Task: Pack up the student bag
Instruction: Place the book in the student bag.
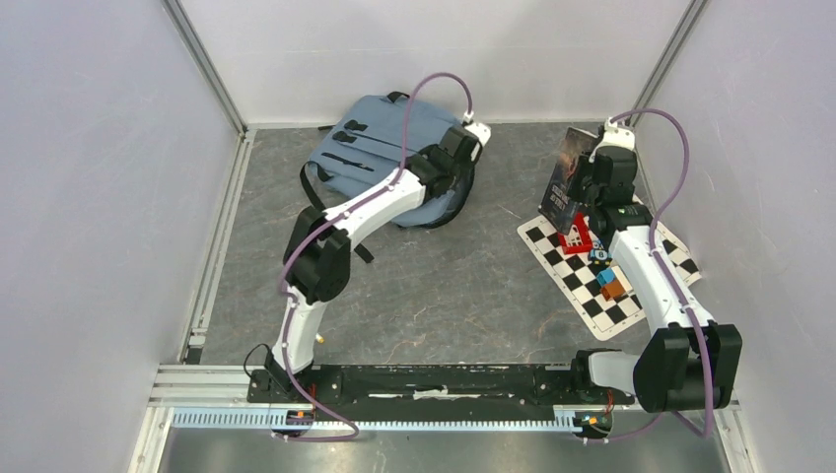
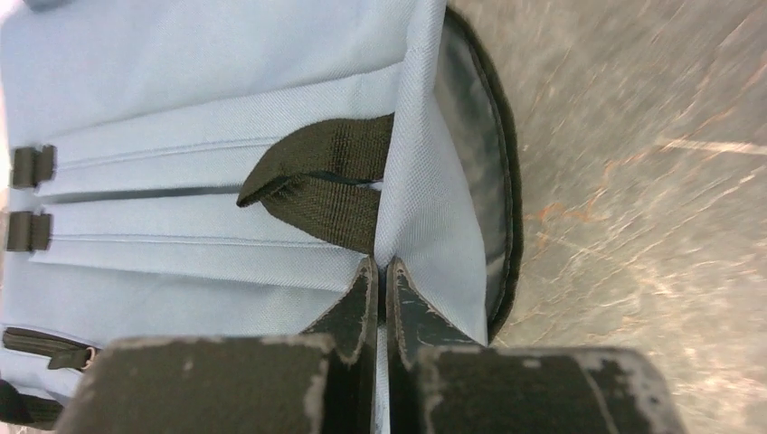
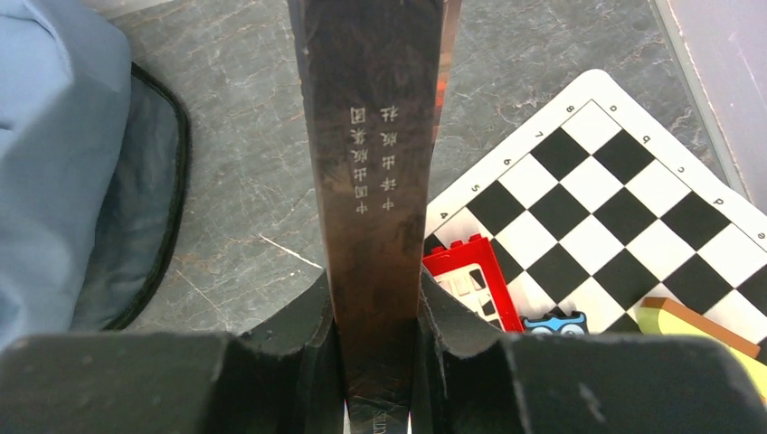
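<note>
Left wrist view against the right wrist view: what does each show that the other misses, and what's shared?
Only the left wrist view: the left gripper pinching a seam of the student bag, beside a black webbing loop. Only the right wrist view: the right gripper clamped on a dark book, plus a chessboard mat and a red toy. Both: the bag's grey-blue fabric, its black-lined opening, and the grey table.

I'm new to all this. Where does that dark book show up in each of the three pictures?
Top view: the book stands upper right, above the chessboard.
Left wrist view: not in it.
Right wrist view: the book fills the centre, spine running bottom to top.
Shared landmark: the backpack, visible in all three.
</note>
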Controlling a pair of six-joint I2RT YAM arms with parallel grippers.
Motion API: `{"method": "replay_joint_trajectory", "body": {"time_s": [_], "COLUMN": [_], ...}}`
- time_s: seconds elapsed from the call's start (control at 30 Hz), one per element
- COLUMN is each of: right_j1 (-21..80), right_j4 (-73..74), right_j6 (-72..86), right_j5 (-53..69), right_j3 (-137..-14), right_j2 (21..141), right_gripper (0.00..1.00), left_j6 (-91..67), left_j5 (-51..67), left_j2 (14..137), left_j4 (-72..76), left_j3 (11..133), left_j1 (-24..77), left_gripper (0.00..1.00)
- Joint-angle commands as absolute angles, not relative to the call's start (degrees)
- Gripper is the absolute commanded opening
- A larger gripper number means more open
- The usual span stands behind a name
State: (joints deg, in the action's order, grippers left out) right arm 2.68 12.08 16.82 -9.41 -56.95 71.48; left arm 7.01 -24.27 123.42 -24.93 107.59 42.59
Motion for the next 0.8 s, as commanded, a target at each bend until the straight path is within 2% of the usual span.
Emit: {"method": "replay_joint_trajectory", "body": {"time_s": [0.0, 0.23, 0.4, 0.67, 0.77], "right_j1": [2.9, 2.9, 2.9, 3.4, 4.7], "right_j4": [0.7, 1.2, 2.2, 5.8, 6.9], "right_j6": [19.1, 30.4, 37.4, 42.7, 44.2], "right_j5": [-7.1, 1.2, 9.6, 22.1, 23.4], "right_j3": [-61.0, -64.3, -64.8, -63.2, -61.8], "right_j2": [70.1, 69.5, 68.0, 67.8, 67.5], "right_gripper": [0.00, 0.00, 0.00, 0.00, 0.00], "left_j6": [-1.9, -10.3, -21.5, -29.5, -29.6], "left_j5": [-19.8, -9.9, 6.8, 21.8, 24.4], "left_j2": [113.4, 105.9, 105.6, 102.1, 101.0], "left_j4": [-26.9, -28.9, -30.6, -26.9, -26.5], "left_j3": [115.7, 118.2, 121.8, 115.1, 114.3], "left_j1": [41.8, 41.6, 38.8, 34.1, 32.6], "left_gripper": [0.02, 0.02, 0.02, 0.02, 0.02]}}
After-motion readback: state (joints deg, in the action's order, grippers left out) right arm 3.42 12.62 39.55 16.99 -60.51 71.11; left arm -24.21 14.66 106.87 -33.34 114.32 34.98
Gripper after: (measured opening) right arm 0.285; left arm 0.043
